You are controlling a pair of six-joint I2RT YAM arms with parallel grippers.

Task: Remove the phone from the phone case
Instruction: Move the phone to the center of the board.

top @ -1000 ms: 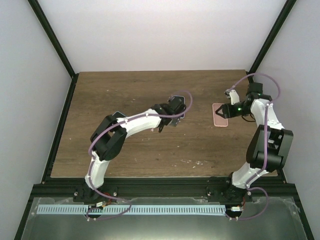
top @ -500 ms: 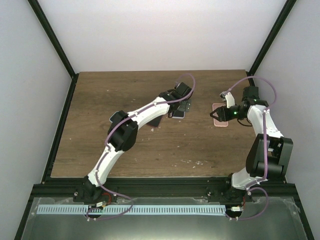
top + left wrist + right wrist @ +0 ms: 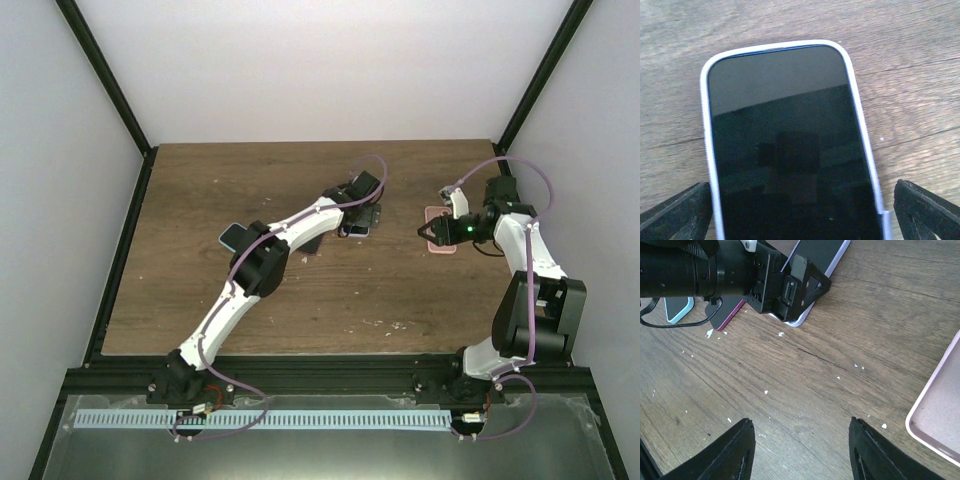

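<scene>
The phone [image 3: 785, 140], dark screen up, lies flat on the wood in a pale white phone case [image 3: 706, 130]. My left gripper [image 3: 800, 220] is open, one black finger on each long side of it. In the top view the left gripper [image 3: 358, 222] hangs over the phone [image 3: 353, 230] mid-table. My right gripper [image 3: 802, 450] is open over bare wood with nothing between its fingers. In the top view the right gripper [image 3: 424, 232] sits at the right, over a pink case [image 3: 441, 244].
The pink case [image 3: 940, 420] lies hollow side up just right of my right gripper. A teal phone [image 3: 233, 236] and a dark maroon flat item [image 3: 312, 243] lie left of the cased phone. White crumbs dot the wood. Black frame posts stand at the table's sides.
My left arm has stretched farther back and right, and its gripper has opened wide over the cased phone. The right gripper has shifted slightly left and stays open.
</scene>
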